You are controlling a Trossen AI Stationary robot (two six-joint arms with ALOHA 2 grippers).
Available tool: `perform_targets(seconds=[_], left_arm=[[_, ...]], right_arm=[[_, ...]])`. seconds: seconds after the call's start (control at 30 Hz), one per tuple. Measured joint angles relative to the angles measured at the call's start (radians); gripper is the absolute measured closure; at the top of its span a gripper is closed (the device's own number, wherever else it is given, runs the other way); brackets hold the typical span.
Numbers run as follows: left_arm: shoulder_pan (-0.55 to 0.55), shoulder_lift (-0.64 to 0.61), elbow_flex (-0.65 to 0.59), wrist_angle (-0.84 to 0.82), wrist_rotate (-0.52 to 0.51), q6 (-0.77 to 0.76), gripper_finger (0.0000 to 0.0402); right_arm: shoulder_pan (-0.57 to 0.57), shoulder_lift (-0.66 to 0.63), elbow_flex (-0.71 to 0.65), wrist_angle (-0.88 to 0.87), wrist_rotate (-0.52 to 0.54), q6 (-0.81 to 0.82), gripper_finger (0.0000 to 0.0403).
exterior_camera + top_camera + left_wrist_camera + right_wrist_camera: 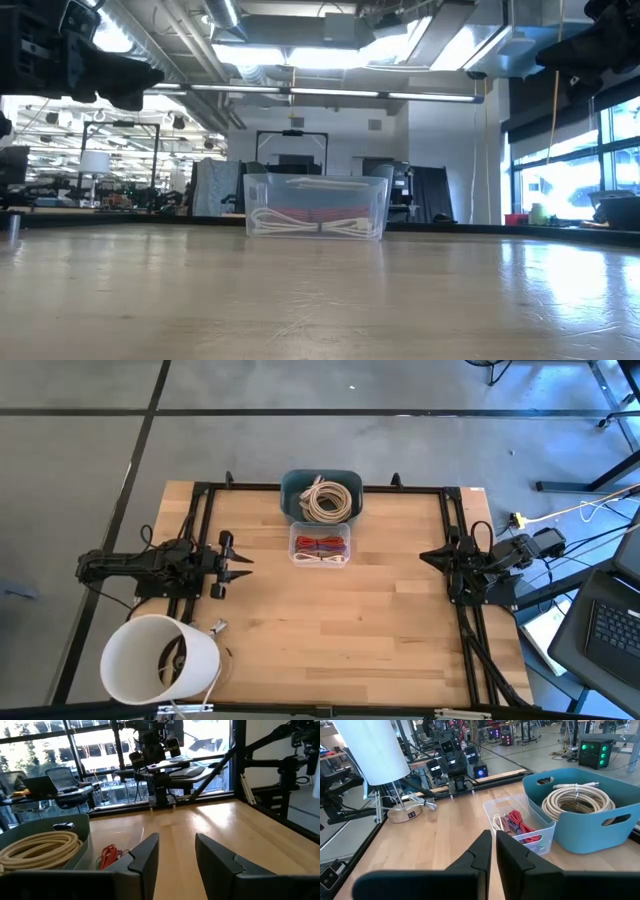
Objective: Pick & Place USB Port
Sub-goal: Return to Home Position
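A clear plastic box (320, 546) holding red and white USB cables (517, 826) stands on the table at the far middle. Behind it stands a teal bin (321, 495) with a coiled beige cable (576, 800). My left gripper (245, 563) hovers at the table's left side, open and empty, pointing toward the clear box. My right gripper (425, 556) hovers at the table's right side, shut and empty, pointing left. The clear box also shows in the low view (316, 207) and the left wrist view (111, 856).
A white lamp shade (158, 659) on a round wooden base (406, 813) stands at the near left corner. Black rails (455, 550) run along the table's left, right and far sides. Bare wood lies between the two grippers and toward the near edge.
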Motion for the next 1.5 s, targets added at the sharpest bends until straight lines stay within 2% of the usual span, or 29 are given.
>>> perform_targets(seconds=[0.57,0.73,0.9,0.97,1.37,1.5], left_arm=[[0.0,0.0,0.0,0.001,-0.002,0.0,0.0278],[0.0,0.0,0.0,0.001,-0.002,0.0,0.0281],[0.0,0.0,0.0,0.001,-0.002,0.0,0.0278],[0.0,0.0,0.0,0.001,-0.002,0.0,0.0277],[0.0,0.0,0.0,0.002,-0.002,0.0,0.0279],[0.0,0.0,0.0,0.002,-0.002,0.0,0.0277]], right_arm=[[0.0,0.0,0.0,-0.014,-0.003,-0.003,0.0373],[0.0,0.0,0.0,-0.109,-0.121,-0.06,0.0373],[-0.005,0.0,-0.022,-0.087,-0.192,-0.082,0.0373],[-0.044,0.0,-0.031,-0.074,-0.218,-0.093,0.0373],[-0.388,-0.002,-0.068,-0.019,-0.583,-0.157,0.0373],[-0.435,-0.006,-0.068,-0.013,-0.609,-0.154,0.0373]])
